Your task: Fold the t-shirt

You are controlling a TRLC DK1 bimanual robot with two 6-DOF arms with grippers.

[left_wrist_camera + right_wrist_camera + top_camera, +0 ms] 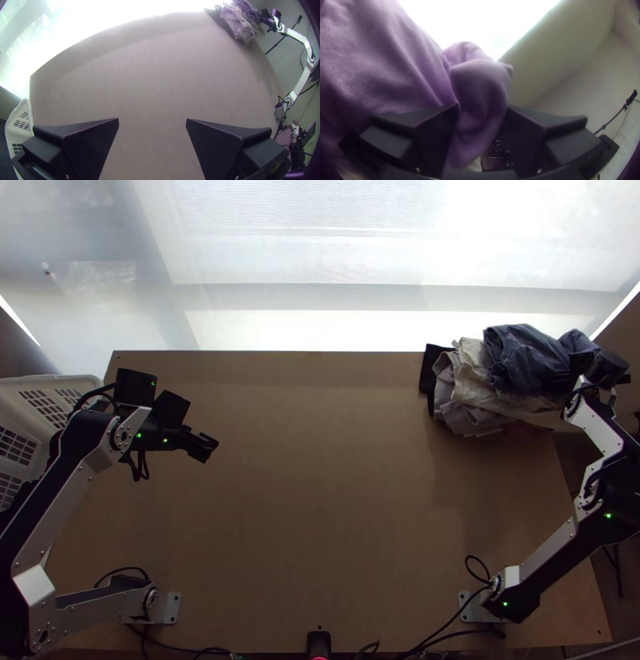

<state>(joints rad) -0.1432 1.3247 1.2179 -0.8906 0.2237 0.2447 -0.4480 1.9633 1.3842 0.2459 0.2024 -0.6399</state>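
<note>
The largest thing is the wooden table. Just beside its left edge is a white basket with slotted walls. The left arm covers part of it, so what it contains, if anything, I cannot tell.

At the table's far right corner lies a bunched heap of clothes, cream and pale grey pieces crumpled together. On top of them sits a blue cloth, rumpled and unfolded, its outer end reaching past the table's right edge. A black cloth sticks out flat at the side of the heap towards the table's middle. Which piece is the t-shirt I cannot tell; these garments are all at that corner.

The left gripper is above the left part of the table, its fingers spread wide with nothing between them. The right gripper is at the heap's outer side, by the table's far right corner; its fingers pinch a thick, bunched fold of the blue cloth.
</note>
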